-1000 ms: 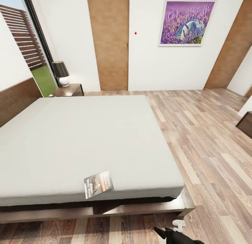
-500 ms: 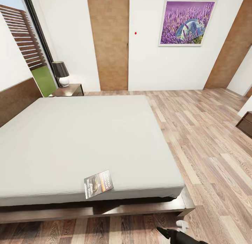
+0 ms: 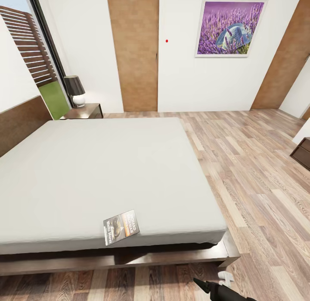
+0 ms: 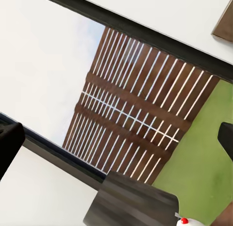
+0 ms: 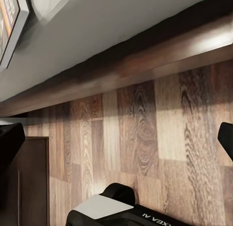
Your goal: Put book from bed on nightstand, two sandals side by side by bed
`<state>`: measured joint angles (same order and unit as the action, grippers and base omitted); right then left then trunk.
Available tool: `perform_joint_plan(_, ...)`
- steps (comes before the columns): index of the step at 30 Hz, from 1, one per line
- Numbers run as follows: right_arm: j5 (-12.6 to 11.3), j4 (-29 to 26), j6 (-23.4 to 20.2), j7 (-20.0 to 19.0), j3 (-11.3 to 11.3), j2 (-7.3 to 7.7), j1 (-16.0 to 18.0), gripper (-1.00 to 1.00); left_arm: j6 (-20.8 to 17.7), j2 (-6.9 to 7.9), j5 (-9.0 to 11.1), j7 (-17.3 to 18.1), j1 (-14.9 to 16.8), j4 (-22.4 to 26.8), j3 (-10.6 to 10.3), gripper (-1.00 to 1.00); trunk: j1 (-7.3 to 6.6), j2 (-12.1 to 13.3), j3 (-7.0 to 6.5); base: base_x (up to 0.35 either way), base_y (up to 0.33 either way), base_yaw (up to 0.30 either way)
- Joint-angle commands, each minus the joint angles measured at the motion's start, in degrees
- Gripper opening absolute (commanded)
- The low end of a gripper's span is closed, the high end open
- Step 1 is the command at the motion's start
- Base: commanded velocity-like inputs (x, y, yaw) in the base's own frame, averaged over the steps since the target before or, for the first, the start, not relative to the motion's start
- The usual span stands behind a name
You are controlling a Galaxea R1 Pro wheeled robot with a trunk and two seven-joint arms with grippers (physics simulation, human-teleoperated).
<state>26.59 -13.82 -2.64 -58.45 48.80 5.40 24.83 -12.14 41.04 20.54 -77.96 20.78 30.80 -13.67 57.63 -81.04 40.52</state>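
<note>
1. Three views, three different scenes: the head view takes in the bed (image 3: pixel 107 171), with the book (image 3: pixel 121 227) lying flat on the mattress near its foot edge.
2. Same view, far corner: a nightstand (image 3: pixel 85 111) beside the headboard, a lamp (image 3: pixel 75 90) standing on it, and the lavender picture (image 3: pixel 230 28) on the wall.
3. Right gripper (image 3: pixel 206 285) pokes in at the bottom of the head view, low over the floor (image 3: pixel 258 171), below and to the right of the book, well apart from it.
4. Right wrist view adds the bed frame (image 5: pixel 121 73) from close by, and a sliver of the book's cover (image 5: pixel 9 27) up on the mattress; fingers stand wide, nothing between them.
5. Left wrist view looks elsewhere: window (image 4: pixel 141 119) with brown slats, lampshade (image 4: pixel 131 204) below it; dark fingertips (image 4: pixel 9 148) at opposite edges, spread wide, holding nothing.
</note>
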Motion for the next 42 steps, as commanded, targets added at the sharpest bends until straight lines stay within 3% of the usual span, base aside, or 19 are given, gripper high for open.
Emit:
perform_joint_plan(1,0.4,-0.1,-0.2,-0.3,0.5,-0.03,0.0,1.0,-0.6,0.09,0.5,-0.4,0.1,0.1,-0.5,1.0,0.0,0.0,0.05,0.0,0.0,0.0)
perform_joint_plan(9,0.4,0.1,3.0,0.4,0.8,-0.68,0.0,1.0,-0.9,0.09,0.5,-0.5,0.0,0.1,-0.5,1.0,0.0,0.0,0.05,0.0,0.0,0.0)
perform_joint_plan(14,0.3,0.3,3.9,4.9,1.0,-1.2,0.0,1.0,-1.5,0.09,0.5,-0.5,0.1,0.1,-0.5,1.0,0.0,0.0,0.05,0.0,0.0,0.0)
perform_joint_plan(20,0.2,0.4,4.7,13.7,1.0,-2.65,0.0,1.0,-1.9,0.09,0.5,-0.5,0.0,0.1,-0.5,1.0,0.0,0.0,0.05,0.0,0.0,0.0)
perform_joint_plan(27,-0.1,0.4,5.0,16.6,1.5,-3.64,0.0,1.0,-2.0,0.09,0.5,-0.5,0.0,0.1,-0.5,1.0,0.0,0.0,0.05,0.0,0.0,0.0)
perform_joint_plan(34,-0.8,0.5,4.9,14.9,1.7,-4.36,0.0,1.0,-2.0,0.09,0.5,-0.5,0.0,0.1,-0.5,1.0,0.0,0.0,0.05,0.0,0.0,0.0)
perform_joint_plan(42,-1.1,0.5,3.4,4.2,1.7,-4.96,0.4,1.0,-2.0,0.09,0.5,-0.5,0.0,0.1,-0.5,1.0,0.0,0.0,0.05,0.0,0.0,0.0)
